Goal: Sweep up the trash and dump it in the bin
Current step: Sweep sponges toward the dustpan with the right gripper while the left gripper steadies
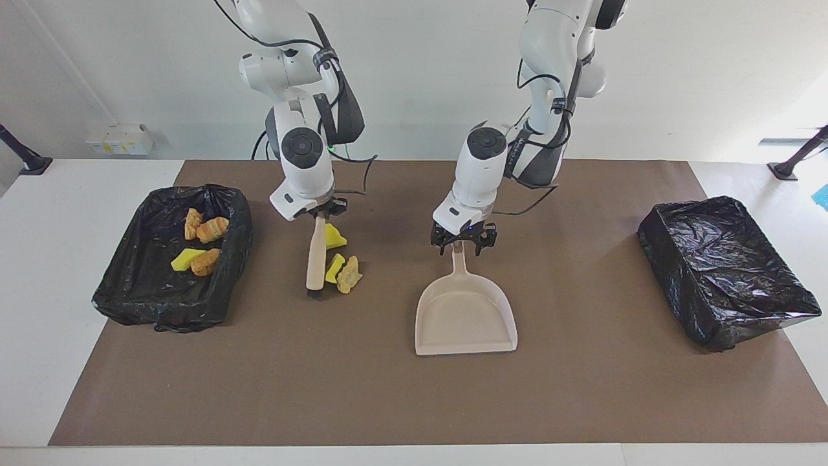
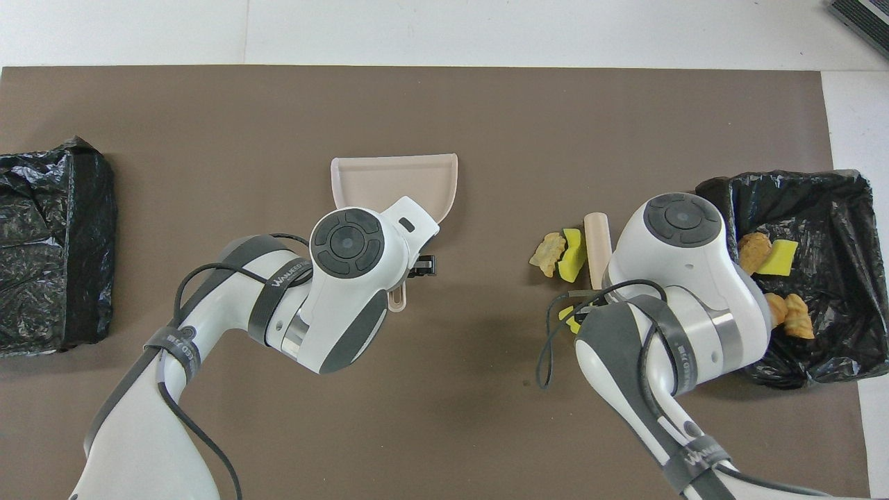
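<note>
My right gripper (image 1: 321, 211) is shut on the top of the beige brush (image 1: 315, 255), which stands with its black bristles (image 1: 315, 292) on the brown mat. Three trash scraps lie against the brush on the side toward the dustpan: a yellow chunk (image 1: 334, 237), a second yellow one (image 1: 335, 267) and a tan piece (image 1: 350, 275); the overhead view shows the tan piece (image 2: 547, 248) too. My left gripper (image 1: 464, 242) stands open astride the handle end of the beige dustpan (image 1: 466, 314). Several scraps lie in the bin (image 1: 123, 304) at the right arm's end.
A second black-lined bin (image 1: 724, 272) sits at the left arm's end of the table with nothing showing in it. The brown mat (image 1: 362, 395) covers the table's middle. Cables hang from both wrists.
</note>
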